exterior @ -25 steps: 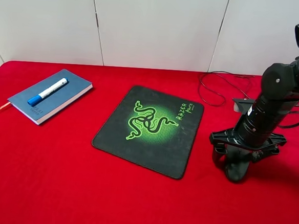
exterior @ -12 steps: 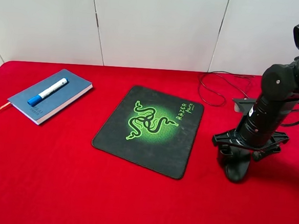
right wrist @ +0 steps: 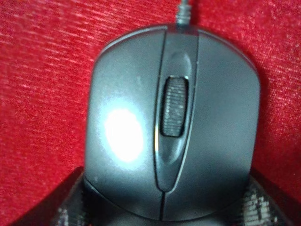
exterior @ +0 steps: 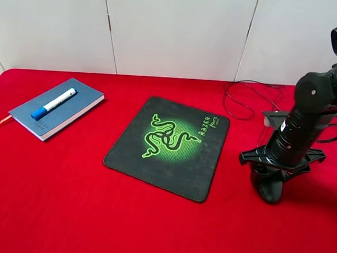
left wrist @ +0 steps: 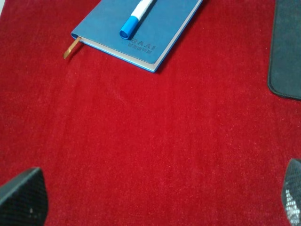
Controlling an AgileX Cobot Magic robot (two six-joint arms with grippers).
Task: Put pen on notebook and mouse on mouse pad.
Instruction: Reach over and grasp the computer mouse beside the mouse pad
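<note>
- The right hand (exterior: 269,179) is pressed onto both sides of the mouse (exterior: 271,193), pinching it.
- The mouse sits on the red tabletop (exterior: 64,206), right of the mouse pad (exterior: 171,167) and clear of its edge.
- The cable (exterior: 245,103) loops across the tabletop behind the mouse.
- The left hand (left wrist: 157,197) is spread wide over bare cloth and grips nothing.
- The pen (exterior: 54,103) lies diagonally on the notebook (exterior: 83,101), at the far left.
</note>
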